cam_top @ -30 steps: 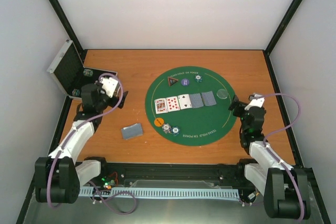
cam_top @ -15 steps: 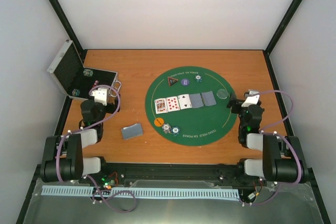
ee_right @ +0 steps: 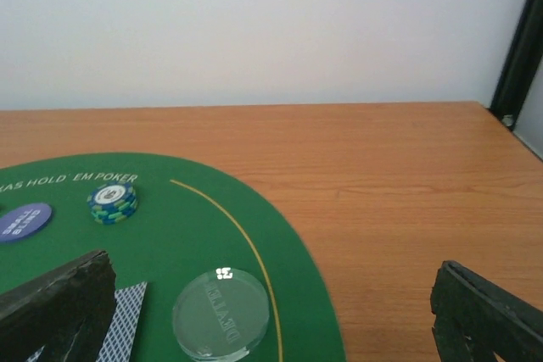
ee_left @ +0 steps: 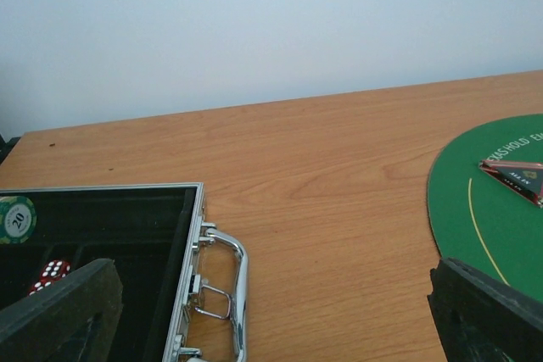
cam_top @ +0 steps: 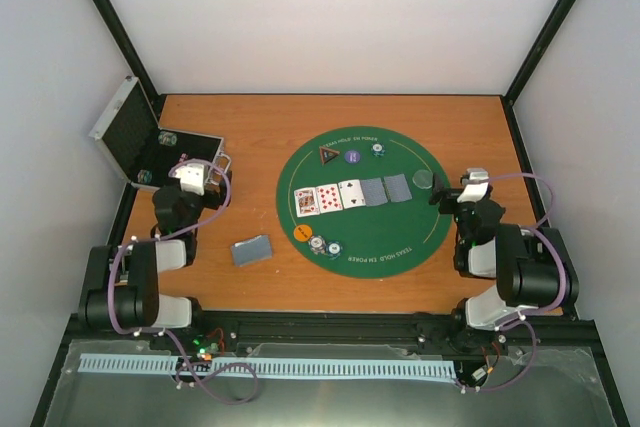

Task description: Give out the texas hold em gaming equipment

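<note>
On the round green mat (cam_top: 400,237) lie a row of cards (cam_top: 350,194), three face up and two face down, with the dark triangle (cam_top: 328,155), a purple chip (cam_top: 352,156), an orange chip (cam_top: 303,232) and the clear disc (cam_top: 425,179). A grey-backed deck (cam_top: 251,249) lies on the wood left of the mat. My left gripper (cam_top: 208,169) hangs open beside the case handle (ee_left: 229,281), holding nothing. My right gripper (cam_top: 447,193) is open at the mat's right edge, with the clear disc (ee_right: 221,313) and a face-down card (ee_right: 123,320) low between its fingers (ee_right: 55,303).
The open silver case (cam_top: 125,127) stands at the far left; inside it are a green chip (ee_left: 17,218) and red dice (ee_left: 53,270). A green-blue chip stack (ee_right: 112,202) sits near the mat's far rim. Black frame posts and white walls close in the table.
Both arms have folded back toward their bases, elbows drawn in. The grippers shifted only slightly and stayed open. Nothing on the table moved.
</note>
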Tool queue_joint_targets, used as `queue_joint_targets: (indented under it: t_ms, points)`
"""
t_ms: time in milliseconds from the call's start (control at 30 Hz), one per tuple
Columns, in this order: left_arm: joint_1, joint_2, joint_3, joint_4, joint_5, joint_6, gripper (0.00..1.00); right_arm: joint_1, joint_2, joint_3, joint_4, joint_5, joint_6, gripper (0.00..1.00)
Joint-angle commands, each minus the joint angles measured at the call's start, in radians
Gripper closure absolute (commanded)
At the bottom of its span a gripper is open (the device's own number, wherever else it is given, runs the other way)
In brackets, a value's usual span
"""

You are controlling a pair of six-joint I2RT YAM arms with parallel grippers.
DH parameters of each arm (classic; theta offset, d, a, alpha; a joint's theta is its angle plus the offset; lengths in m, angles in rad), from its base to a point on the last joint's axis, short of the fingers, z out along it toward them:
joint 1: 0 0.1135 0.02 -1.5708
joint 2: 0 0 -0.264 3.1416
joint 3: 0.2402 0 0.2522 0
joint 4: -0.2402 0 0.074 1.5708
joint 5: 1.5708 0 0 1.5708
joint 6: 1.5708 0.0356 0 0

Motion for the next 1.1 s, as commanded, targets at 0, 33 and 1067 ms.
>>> queue_joint_targets:
  t_ms: [0, 33, 1067]
  points:
    - [0.006, -0.025, -0.013, 0.095, 0.03, -0.01, 0.0, -0.008, 0.03, 0.037, 0.019, -0.084, -0.049, 0.0]
    - [0.007, -0.047, -0.04, 0.128, 0.031, -0.01, 0.0, -0.008, 0.024, 0.041, 0.0, -0.085, -0.051, 0.0]
    - [0.027, -0.122, -0.144, 0.245, 0.112, 0.027, 0.0, 0.001, 0.036, 0.055, -0.008, -0.073, -0.059, 0.0]
